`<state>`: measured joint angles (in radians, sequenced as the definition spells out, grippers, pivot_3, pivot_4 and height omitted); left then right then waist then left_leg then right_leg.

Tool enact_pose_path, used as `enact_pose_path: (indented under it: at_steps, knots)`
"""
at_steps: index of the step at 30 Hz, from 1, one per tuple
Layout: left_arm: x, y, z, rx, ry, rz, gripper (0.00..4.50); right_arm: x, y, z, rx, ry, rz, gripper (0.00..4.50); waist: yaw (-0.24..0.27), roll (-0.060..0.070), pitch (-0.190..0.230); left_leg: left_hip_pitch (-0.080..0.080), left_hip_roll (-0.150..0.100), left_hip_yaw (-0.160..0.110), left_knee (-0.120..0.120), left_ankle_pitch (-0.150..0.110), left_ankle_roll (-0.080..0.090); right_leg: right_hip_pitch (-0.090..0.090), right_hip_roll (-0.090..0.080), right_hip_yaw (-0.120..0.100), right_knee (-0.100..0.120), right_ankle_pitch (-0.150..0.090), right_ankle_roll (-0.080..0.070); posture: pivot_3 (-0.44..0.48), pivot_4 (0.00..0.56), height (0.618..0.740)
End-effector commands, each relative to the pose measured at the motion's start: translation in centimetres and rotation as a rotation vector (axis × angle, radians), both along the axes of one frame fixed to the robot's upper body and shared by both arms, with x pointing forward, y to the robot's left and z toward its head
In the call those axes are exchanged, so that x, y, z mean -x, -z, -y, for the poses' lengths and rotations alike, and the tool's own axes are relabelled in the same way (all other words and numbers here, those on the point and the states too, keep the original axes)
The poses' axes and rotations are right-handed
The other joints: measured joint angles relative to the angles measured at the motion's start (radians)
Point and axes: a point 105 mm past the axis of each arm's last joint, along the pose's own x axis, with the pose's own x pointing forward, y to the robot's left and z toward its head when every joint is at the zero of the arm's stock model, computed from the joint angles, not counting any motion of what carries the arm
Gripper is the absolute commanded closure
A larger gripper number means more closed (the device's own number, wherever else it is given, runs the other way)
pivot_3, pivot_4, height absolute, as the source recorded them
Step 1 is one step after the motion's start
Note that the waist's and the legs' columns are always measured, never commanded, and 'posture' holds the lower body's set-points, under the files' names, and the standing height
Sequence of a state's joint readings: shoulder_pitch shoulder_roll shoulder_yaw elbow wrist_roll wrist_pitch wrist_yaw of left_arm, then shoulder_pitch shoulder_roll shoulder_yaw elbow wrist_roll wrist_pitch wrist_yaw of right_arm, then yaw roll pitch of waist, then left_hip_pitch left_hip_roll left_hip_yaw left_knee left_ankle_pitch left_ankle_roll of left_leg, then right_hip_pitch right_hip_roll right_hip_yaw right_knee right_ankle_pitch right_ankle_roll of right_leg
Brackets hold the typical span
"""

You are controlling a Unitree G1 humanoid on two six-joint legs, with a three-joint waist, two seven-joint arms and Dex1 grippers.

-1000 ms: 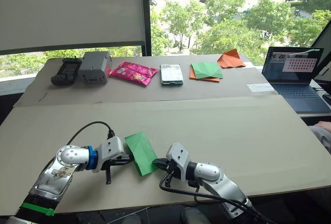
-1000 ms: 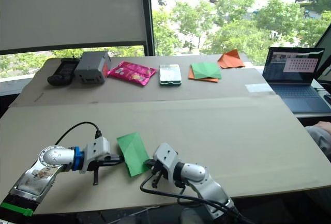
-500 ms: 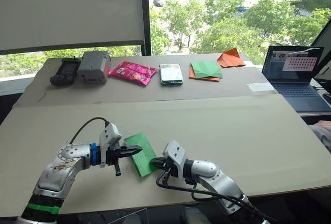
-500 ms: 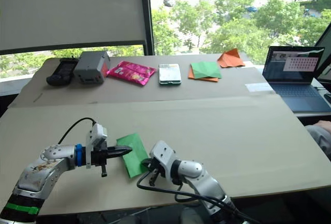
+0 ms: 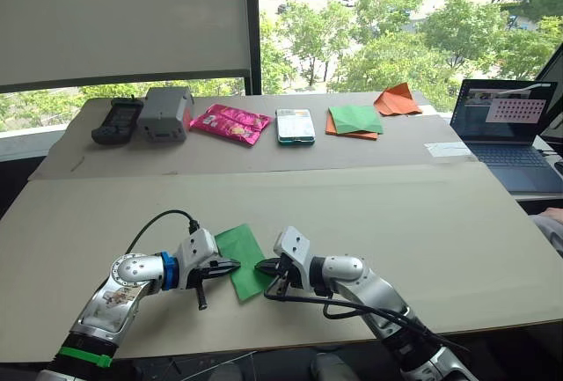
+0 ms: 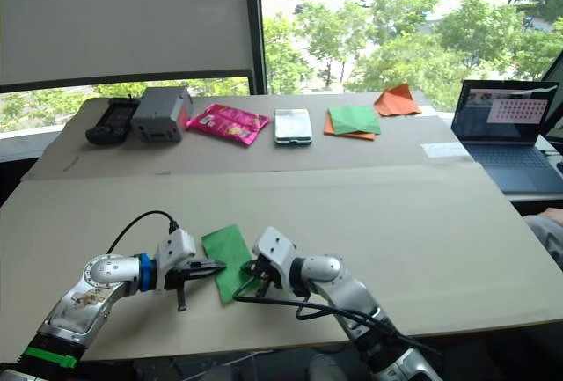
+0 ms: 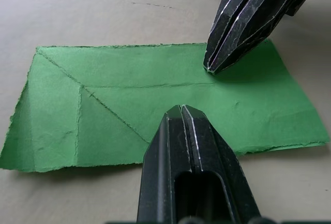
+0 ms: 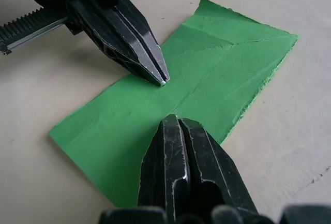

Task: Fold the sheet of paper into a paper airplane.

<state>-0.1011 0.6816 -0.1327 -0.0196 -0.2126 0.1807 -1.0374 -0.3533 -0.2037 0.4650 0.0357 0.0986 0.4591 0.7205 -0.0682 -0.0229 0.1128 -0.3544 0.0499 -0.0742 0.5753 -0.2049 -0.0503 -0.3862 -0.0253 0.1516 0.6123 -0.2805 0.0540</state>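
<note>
The sheet of paper (image 5: 242,260), folded to a creased green rectangle, lies flat on the tan table (image 5: 422,223) at the near edge, between your two grippers. Your left gripper (image 5: 232,266) comes in from its left side, fingers pressed together, tip resting on the paper's surface. Your right gripper (image 5: 261,267) faces it from the other long edge, fingers likewise together, tip over the paper. The two tips point at each other across the sheet, near but apart.
</note>
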Motion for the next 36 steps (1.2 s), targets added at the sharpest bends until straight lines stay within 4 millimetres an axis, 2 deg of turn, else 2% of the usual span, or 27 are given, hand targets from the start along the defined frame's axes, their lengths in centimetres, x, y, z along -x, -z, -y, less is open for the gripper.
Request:
enact_pose_path:
  at_steps: [1,3,12,22,31,36]
  knots:
    - [0.7,1.3,0.1,-0.033,0.007,-0.04,4.5,-1.4,4.1,2.5,0.116,0.103,-0.123,4.42,0.0,0.001,-0.001,0.0,0.0,0.0,0.0,0.0,0.0,0.0,0.0,0.0,0.0,0.0,0.0,0.0,0.15,0.74]
    - [0.8,1.3,0.1,-0.033,0.009,-0.037,4.5,-2.2,3.9,2.4,0.113,0.107,-0.117,4.42,0.0,0.002,-0.001,0.0,0.0,0.0,0.0,0.0,0.0,0.0,0.0,0.0,0.0,0.0,0.0,0.0,0.15,0.74]
    - [1.0,1.1,-0.1,-0.037,-0.006,-0.026,4.5,-5.6,2.9,-0.2,0.122,0.089,-0.072,4.42,-0.008,0.004,-0.002,0.001,0.0,0.0,0.001,0.0,0.0,0.0,0.001,0.0,0.003,0.001,0.0,0.0,0.15,0.74]
    - [1.2,1.0,-0.1,-0.041,-0.012,-0.022,4.5,-7.2,2.9,-1.3,0.14,0.09,-0.054,4.42,-0.021,0.006,-0.002,0.001,0.0,0.0,0.001,0.0,0.001,0.001,0.0,0.0,0.007,0.001,0.0,0.0,0.15,0.74]
    - [1.1,0.9,-0.3,-0.047,-0.02,-0.017,4.5,-7.3,3.1,-2.0,0.145,0.077,-0.053,4.42,-0.03,0.007,-0.002,0.002,-0.001,-0.001,0.001,0.0,0.001,0.001,0.001,0.0,0.009,0.001,-0.001,0.0,0.15,0.74]
    - [0.9,0.9,-0.4,-0.052,-0.024,-0.01,4.5,-6.1,4.3,-1.2,0.159,0.045,-0.082,4.42,-0.028,0.008,-0.003,0.002,-0.001,-0.001,0.001,0.0,0.001,0.001,0.001,0.0,0.009,0.0,-0.001,0.0,0.15,0.74]
